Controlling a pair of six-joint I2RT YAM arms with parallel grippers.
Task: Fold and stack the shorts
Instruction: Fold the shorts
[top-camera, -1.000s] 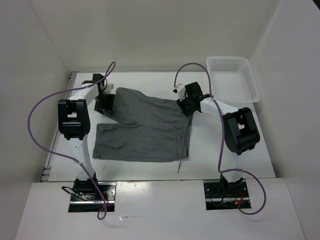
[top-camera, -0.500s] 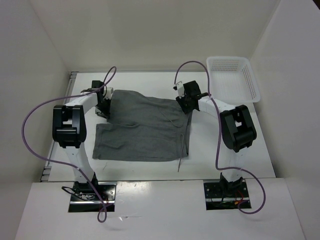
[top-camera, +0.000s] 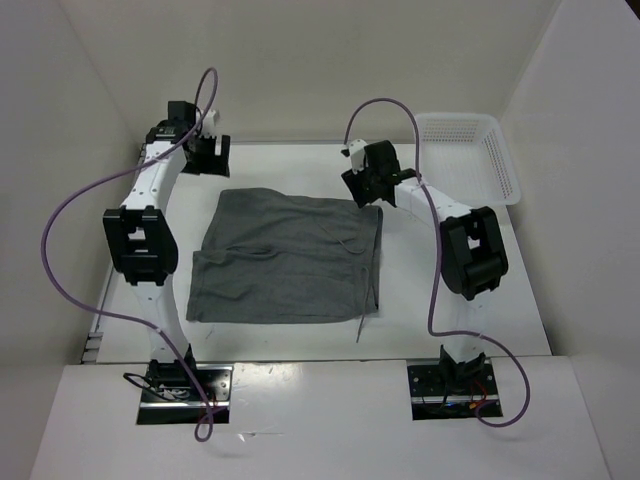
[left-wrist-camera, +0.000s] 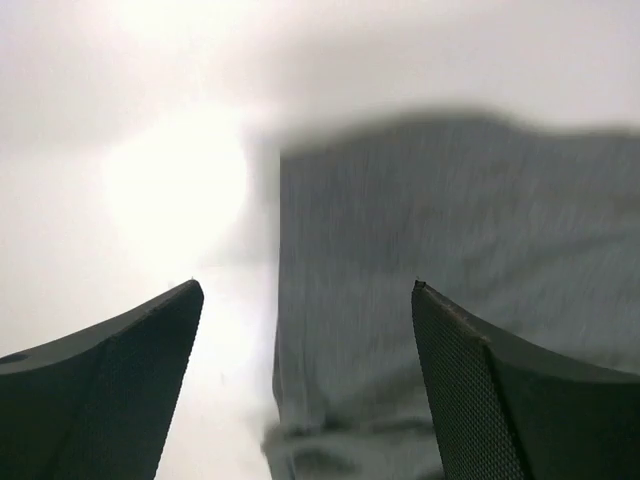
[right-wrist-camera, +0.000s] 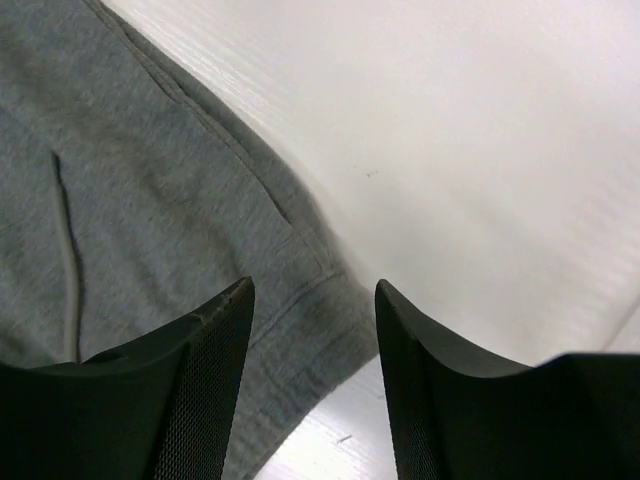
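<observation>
Shorts (top-camera: 288, 258) of plain grey fabric are laid flat near the middle of the table (top-camera: 450, 285), between the two arms. One leg is folded over the other, so the garment is seen as a rough rectangle with its upper layer set slightly askew. The waistband side is turned towards the right arm. A thin pale drawstring (top-camera: 374, 285) is stretched along that right edge and trails off the fabric onto the bare table at the near side.

The left gripper (top-camera: 207, 152) is held above the far left corner of the table, just beyond the far edge of the shorts and clear of them. In the left wrist view its jaws are spread wide with nothing between them (left-wrist-camera: 305, 285). Under them a blurred grey edge of the shorts (left-wrist-camera: 450, 230) is shown, possibly a leg hem, though the blur leaves that unsure.

The right gripper (top-camera: 358, 185) is poised over the far right corner of the shorts. In the right wrist view its jaws (right-wrist-camera: 312, 285) are parted more narrowly, and no cloth is pinched. The rounded corner of the shorts (right-wrist-camera: 150, 190) is seen beneath them, with a pale cord (right-wrist-camera: 68, 255) lying on the fabric.

A white perforated basket (top-camera: 505, 165) is placed at the far right corner, well apart from the shorts.
</observation>
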